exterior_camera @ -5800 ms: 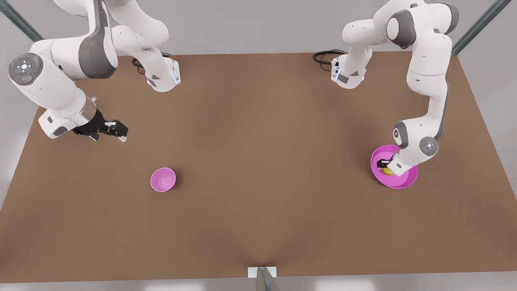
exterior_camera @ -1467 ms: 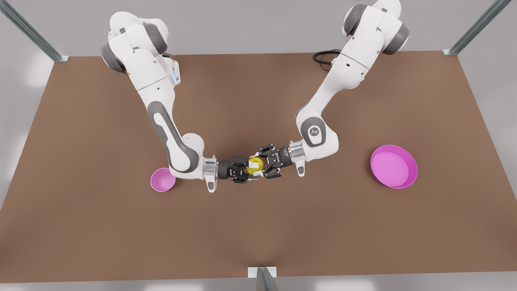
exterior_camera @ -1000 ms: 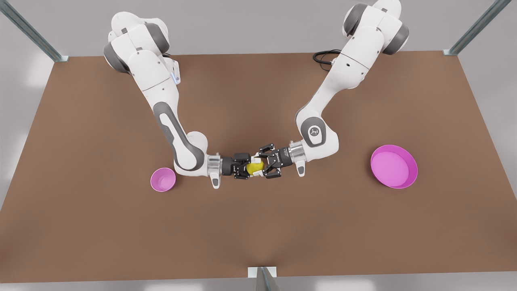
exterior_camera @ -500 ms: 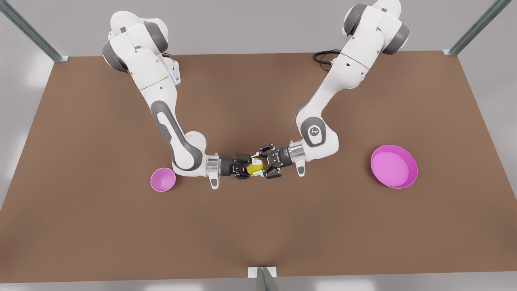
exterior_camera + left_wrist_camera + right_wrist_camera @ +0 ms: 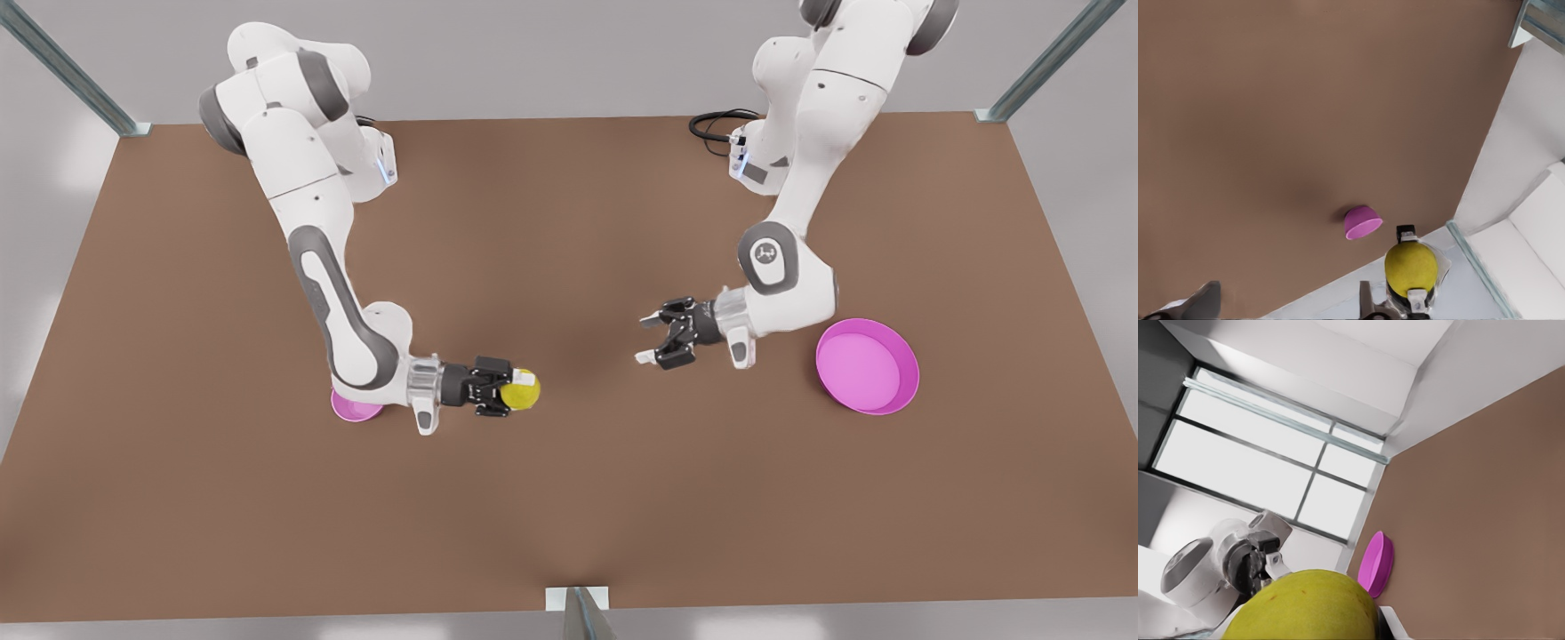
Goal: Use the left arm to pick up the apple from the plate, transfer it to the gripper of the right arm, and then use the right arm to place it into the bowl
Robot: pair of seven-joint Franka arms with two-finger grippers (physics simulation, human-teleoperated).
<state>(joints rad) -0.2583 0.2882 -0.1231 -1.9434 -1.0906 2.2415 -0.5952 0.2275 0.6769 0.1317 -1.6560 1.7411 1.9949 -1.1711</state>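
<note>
In the front view the right gripper (image 5: 514, 391), on the arm at the front view's left, is shut on the yellow-green apple (image 5: 521, 390) and holds it above the table just right of the bowl (image 5: 354, 409). That arm's wrist hides most of the bowl. The right wrist view has the apple (image 5: 1305, 607) close up. The left gripper (image 5: 652, 339) hangs open and holds nothing, between the apple and the magenta plate (image 5: 867, 366). From the left wrist view I see the bowl (image 5: 1361, 222) and the apple (image 5: 1410, 267) in the other claw.
Brown table (image 5: 569, 498) with bare room in the middle and front. Black cables (image 5: 716, 124) lie at the far edge by the arm bases. A metal post (image 5: 582, 613) stands at the near edge. The plate (image 5: 1378, 563) shows edge-on in the right wrist view.
The left gripper has let go of the apple and drawn back toward the plate. The right gripper, shut on the apple, has carried it toward the bowl.
</note>
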